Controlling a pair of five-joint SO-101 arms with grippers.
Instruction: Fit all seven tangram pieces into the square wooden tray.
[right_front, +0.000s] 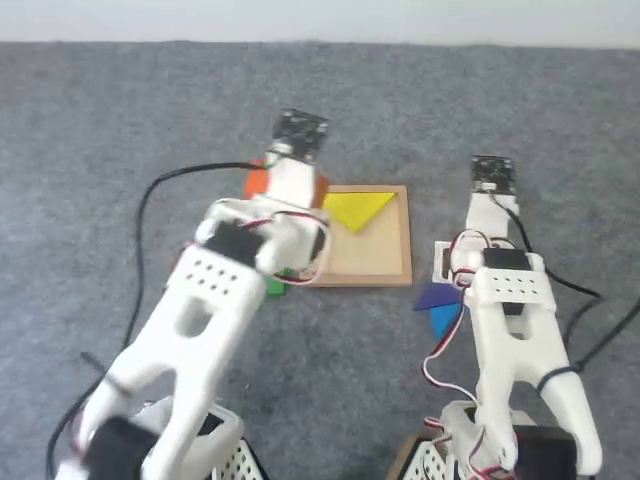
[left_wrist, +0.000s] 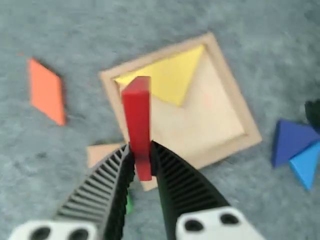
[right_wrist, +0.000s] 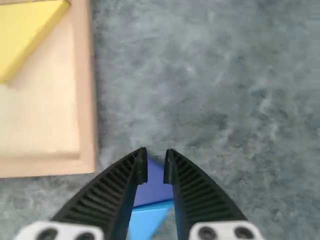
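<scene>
Left claw (left_wrist: 141, 150) clamped on upright red piece (left_wrist: 136, 110) over tray (left_wrist: 229, 82), right claw (right_wrist: 155, 155) slightly parted above blue pieces (right_wrist: 152, 187).

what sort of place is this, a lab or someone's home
Probably a robot test bench or lab table: the left arm and right arm stand side by side on a grey felt-like cover, with a wooden tray and loose tangram pieces set out.

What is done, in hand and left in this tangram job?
Done: one yellow triangle lies in the tray. In hand: the left tool grips a red piece by the tray. Left: the orange piece, green piece, dark blue triangle and light blue triangle lie on the carpet; the right tool hangs over the blue ones.
</scene>
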